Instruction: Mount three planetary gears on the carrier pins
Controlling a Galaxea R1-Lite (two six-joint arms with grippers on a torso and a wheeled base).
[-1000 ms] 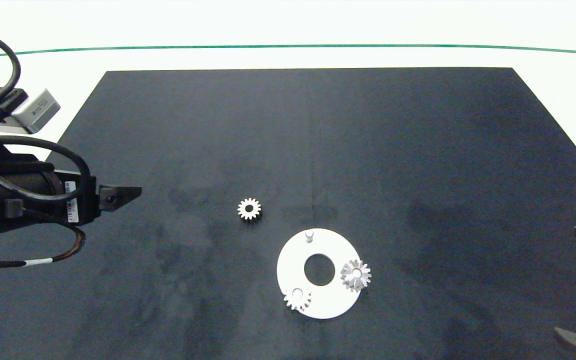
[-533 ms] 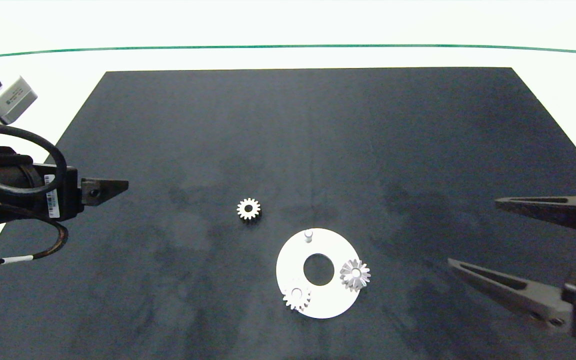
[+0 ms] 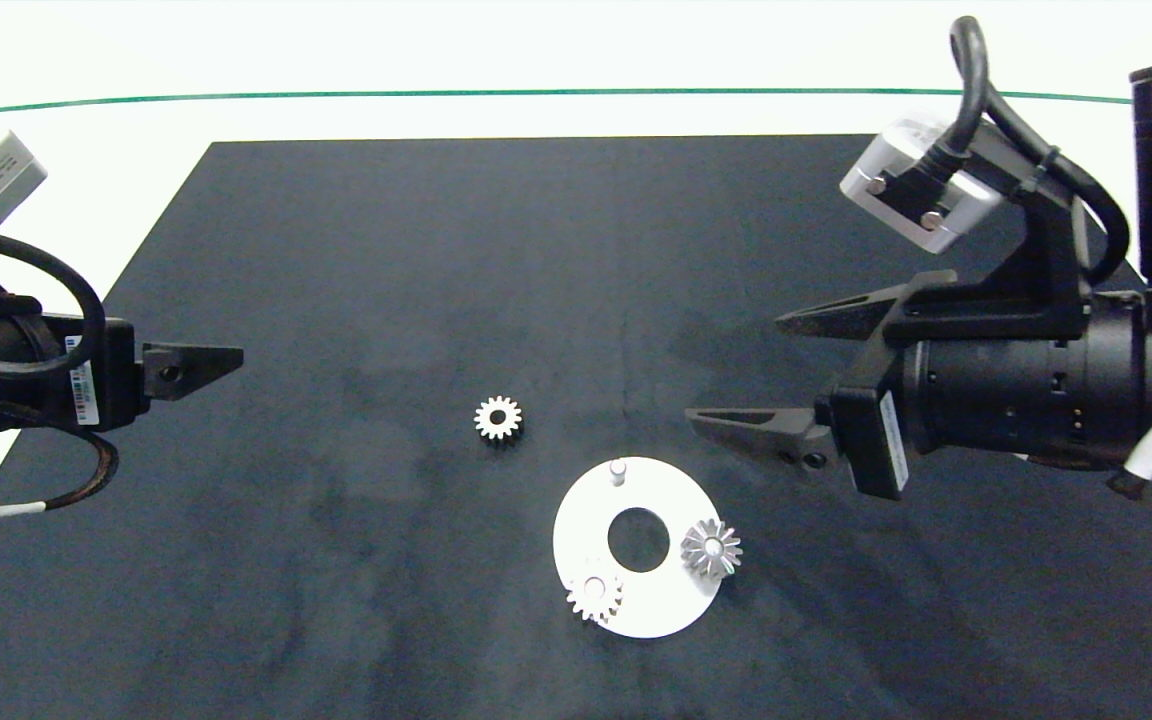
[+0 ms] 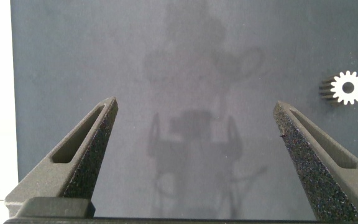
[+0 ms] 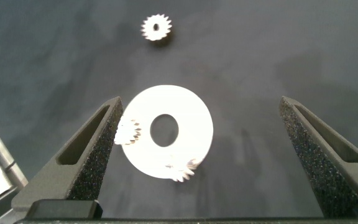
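Only my head view shows the bare carrier pin [image 3: 618, 470]; below my wide-open right gripper [image 3: 731, 370], the disc [image 3: 586, 530] carries two gears [image 3: 711, 548]. My left gripper [image 4: 194, 134] gapes wide too.

We take this for a robotics lab: a bare white worktop [image 3: 576, 60] crossed by a thin green line [image 3: 536, 94], a black mat [image 3: 576, 300] spread over it, and cabled arms with wrist cameras [image 3: 916, 195] reaching in.
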